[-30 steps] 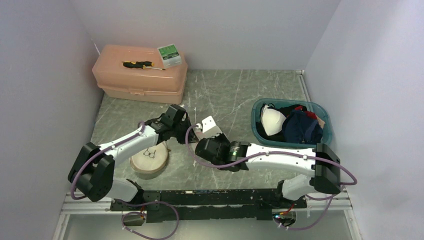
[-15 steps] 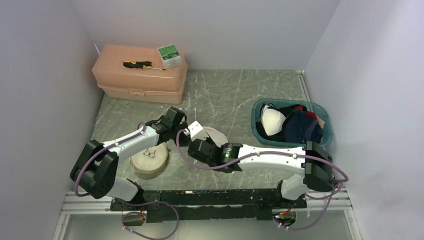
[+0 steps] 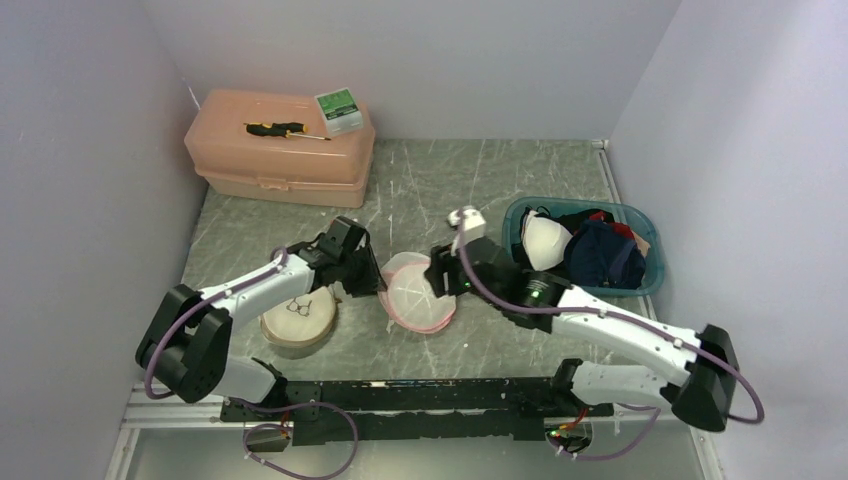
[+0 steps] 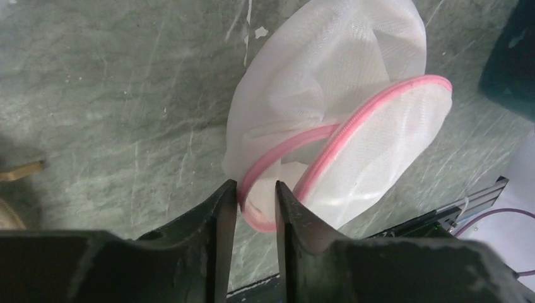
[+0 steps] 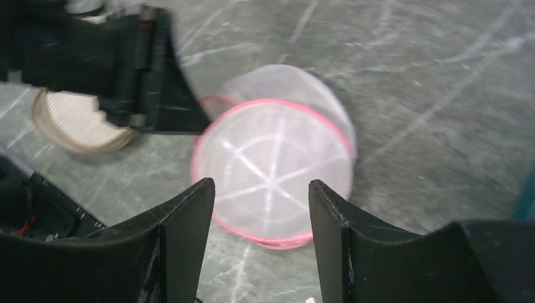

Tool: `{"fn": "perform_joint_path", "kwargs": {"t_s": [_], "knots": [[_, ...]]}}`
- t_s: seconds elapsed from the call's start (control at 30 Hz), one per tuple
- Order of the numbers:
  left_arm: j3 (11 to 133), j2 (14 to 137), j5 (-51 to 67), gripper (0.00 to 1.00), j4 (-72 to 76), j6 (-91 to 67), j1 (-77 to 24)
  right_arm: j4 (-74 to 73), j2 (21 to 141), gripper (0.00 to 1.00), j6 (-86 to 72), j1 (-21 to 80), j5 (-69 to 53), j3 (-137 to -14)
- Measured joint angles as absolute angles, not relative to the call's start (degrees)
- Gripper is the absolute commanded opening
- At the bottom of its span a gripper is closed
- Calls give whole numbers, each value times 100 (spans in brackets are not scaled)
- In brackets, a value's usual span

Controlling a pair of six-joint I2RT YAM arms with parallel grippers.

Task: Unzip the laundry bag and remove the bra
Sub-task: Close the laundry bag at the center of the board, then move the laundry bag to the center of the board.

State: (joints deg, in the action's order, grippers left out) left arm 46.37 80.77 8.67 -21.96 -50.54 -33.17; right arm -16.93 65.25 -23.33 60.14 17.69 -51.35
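Grey marbled table [image 3: 470, 180], pale walls on three sides, and right in the middle lies the laundry bag [image 3: 418, 290], a round white mesh pouch trimmed in pink, flat on the surface between the two arms. From the left wrist camera its two pink edges stand apart, the round flap tilted up off the body. The left gripper [image 3: 370, 283] is at the bag's left side, jaws only narrowly parted with the lower pink edge running between them. Whether they pinch it or merely straddle it, I cannot tell. On the other side the right gripper [image 5: 260, 186] hangs above the bag, jaws spread wide and holding nothing, the mesh showing on the table beneath. Just past the right arm, a teal basket [image 3: 506, 238] holds a white bra cup [image 3: 545, 245] beside dark clothes [image 3: 600, 255]. Close by the left arm sits a round tan case [image 3: 298, 318] with spectacles drawn on top. Far left corner: a peach plastic box [image 3: 270, 165] carrying a screwdriver [image 3: 285, 130] and a small green-and-white carton [image 3: 338, 112].
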Motion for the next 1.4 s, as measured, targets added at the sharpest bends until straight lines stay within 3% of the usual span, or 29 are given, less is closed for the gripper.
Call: {"fn": "perform_joint_path", "kwargs": {"t_s": [0.1,0.23,0.43,0.53,0.6,0.73,1.0,1.4], "knots": [[4639,7854,781,52,-2370,-5024,-3317,-1413,6029,58,-2519,5404,1559,-4545],[4744,7358,587,53,-2832,-4967,-3310,-1286,5942,57,-2674,5144,1310,-4062],[5105,6510,534,38,-3148,-4707,-3301,-908,5902,54,-2773,4993,1116,-3750],[5024,6213,943,22,-2687,-4670,-3310,-676,5889,53,-2871,4751,982,-3559],[4897,6265,1286,13,-2163,-4648,-3385,-545,5887,53,-2934,4611,902,-3411],[4831,6956,1616,5,-1559,-4584,-3776,-473,5883,53,-3024,4504,832,-3214],[4781,8213,1629,3,-1256,-4466,-4027,-375,5730,54,-3124,4453,709,-3105],[4633,8827,1129,3,-1070,-4644,-3551,-329,5684,54,-3223,4427,591,-2867]]}}
